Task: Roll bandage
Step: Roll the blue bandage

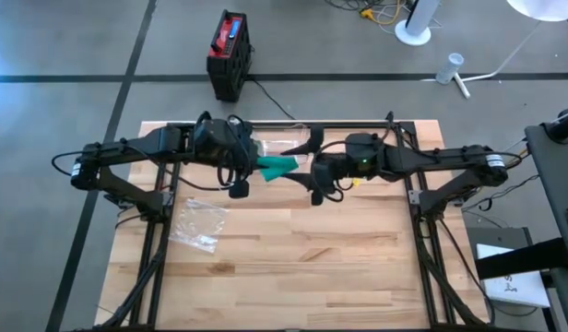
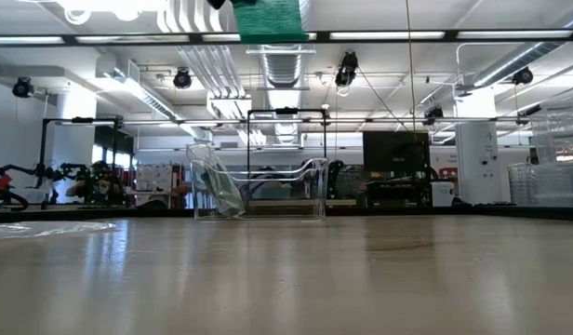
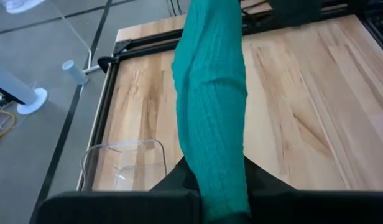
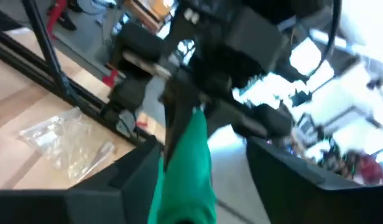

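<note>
A green bandage strip (image 1: 278,166) hangs high above the wooden table (image 1: 293,267), between my two grippers. My left gripper (image 1: 262,167) is shut on one end of it. The strip runs from there toward my right gripper (image 1: 306,171). In the right wrist view the strip's other end (image 4: 186,168) lies between that gripper's wide-open fingers (image 4: 132,180), with a gap on either side. The low view shows only the strip's lower edge (image 2: 268,19) at the top of the picture. My left gripper pinches one end of the bandage strip (image 3: 224,183) between its two fingers. The fingers slant downward from the table's left and lie along the strip. The strip reaches away from them toward the right gripper, fairly straight and clear of the table.
A clear plastic container (image 1: 282,146) stands at the table's far edge, just behind the grippers. A crumpled clear plastic bag (image 1: 199,224) lies on the table's left part. The near half of the table holds nothing else. A red and black case (image 1: 229,53) sits on the floor beyond.
</note>
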